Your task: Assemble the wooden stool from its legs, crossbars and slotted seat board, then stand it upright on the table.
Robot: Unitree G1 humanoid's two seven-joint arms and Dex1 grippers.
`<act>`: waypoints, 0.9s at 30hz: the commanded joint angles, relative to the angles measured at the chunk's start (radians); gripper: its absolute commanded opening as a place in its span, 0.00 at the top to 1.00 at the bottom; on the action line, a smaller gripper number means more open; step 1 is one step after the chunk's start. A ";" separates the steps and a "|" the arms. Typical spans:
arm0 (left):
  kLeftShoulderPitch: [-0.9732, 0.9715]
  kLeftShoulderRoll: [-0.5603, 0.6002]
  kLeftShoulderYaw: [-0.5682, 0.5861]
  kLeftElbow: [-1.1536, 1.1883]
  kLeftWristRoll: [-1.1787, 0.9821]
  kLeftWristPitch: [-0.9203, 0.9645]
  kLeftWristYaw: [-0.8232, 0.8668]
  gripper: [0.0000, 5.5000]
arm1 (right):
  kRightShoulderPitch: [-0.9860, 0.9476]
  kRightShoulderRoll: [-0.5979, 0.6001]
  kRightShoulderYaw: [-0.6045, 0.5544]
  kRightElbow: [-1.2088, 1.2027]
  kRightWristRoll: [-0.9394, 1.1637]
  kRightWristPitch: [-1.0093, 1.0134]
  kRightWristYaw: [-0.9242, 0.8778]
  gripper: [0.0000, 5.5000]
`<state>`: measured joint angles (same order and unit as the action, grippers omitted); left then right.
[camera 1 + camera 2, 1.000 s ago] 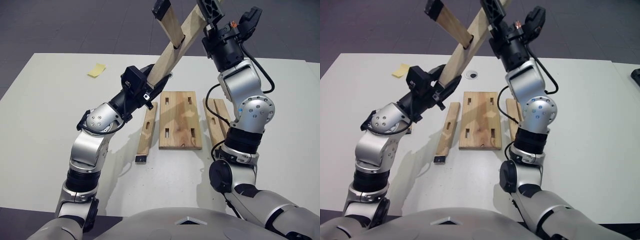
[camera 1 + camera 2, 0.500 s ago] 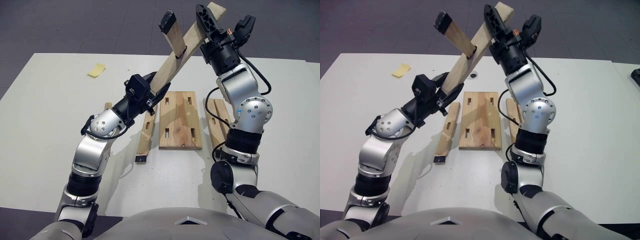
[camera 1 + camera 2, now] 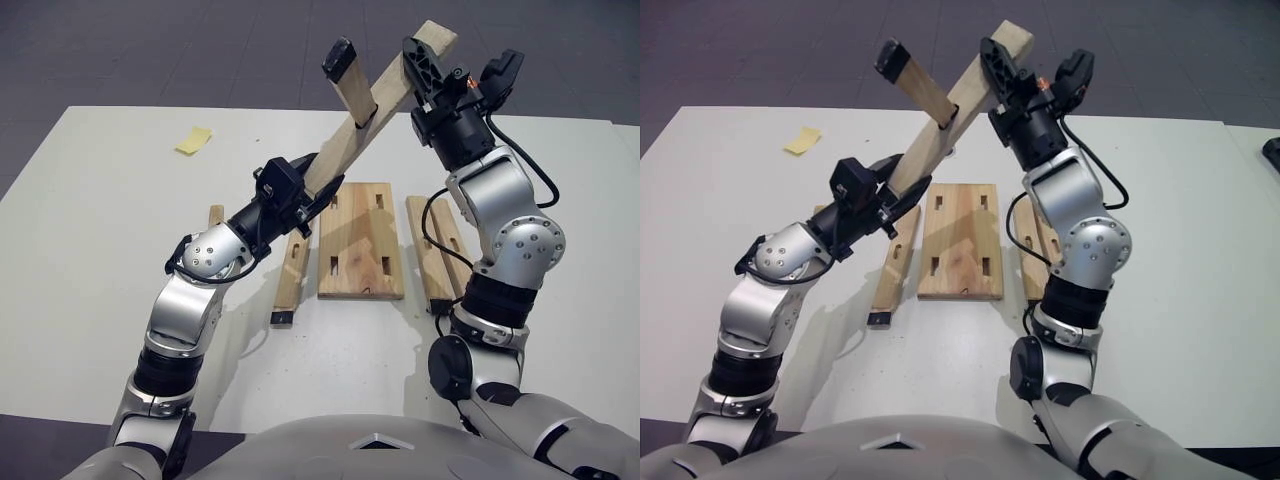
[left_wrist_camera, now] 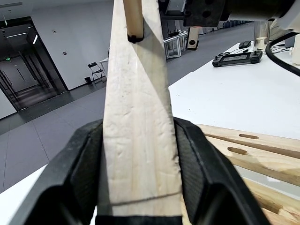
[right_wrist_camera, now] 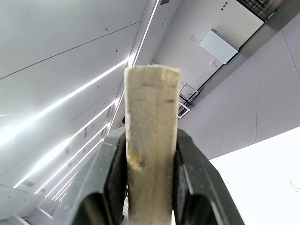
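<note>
Stool leg of pale wood, a black-capped wooden crossbar seated in its slot, slants between your claws, left claw clenched on its lower end, right claw clenched on its top, likely passing the leg from left claw to right above the slotted seat board.

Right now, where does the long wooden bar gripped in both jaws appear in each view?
Left eye view: long wooden bar slants from centre to top right.
Right eye view: bar slants across top centre.
Left wrist view: bar upright, centre.
Right wrist view: bar upright, centre.
Shared landmark: black-capped bar crossing it.
</note>
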<state>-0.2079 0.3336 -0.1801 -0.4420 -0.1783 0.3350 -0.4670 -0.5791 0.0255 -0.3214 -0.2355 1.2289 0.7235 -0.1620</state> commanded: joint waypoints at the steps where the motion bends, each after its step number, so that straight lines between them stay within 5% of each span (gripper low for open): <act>1: -0.028 0.029 0.015 0.044 0.045 -0.018 0.002 0.63 | 0.011 0.002 0.015 -0.023 0.001 -0.027 0.000 0.81; 8: 0.006 0.086 0.055 0.000 0.002 0.028 -0.052 0.46 | 0.021 -0.039 0.067 -0.089 -0.067 -0.048 0.021 0.82; 13: 0.056 0.261 0.062 -0.020 -0.021 0.071 -0.223 0.33 | 0.032 -0.086 0.040 -0.150 -0.117 -0.091 -0.004 0.82; 21: 0.047 0.372 -0.126 -0.220 -0.060 0.140 -0.439 0.09 | 0.043 -0.164 -0.016 -0.148 -0.207 -0.148 -0.030 0.82; 27: -0.062 0.389 -0.384 -0.098 0.295 0.026 -0.435 0.02 | 0.042 -0.174 -0.028 -0.124 -0.194 -0.139 -0.030 0.82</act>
<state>-0.2335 0.7246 -0.4976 -0.6141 0.0096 0.3889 -0.9240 -0.5336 -0.1430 -0.3493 -0.3697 1.0229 0.5800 -0.1934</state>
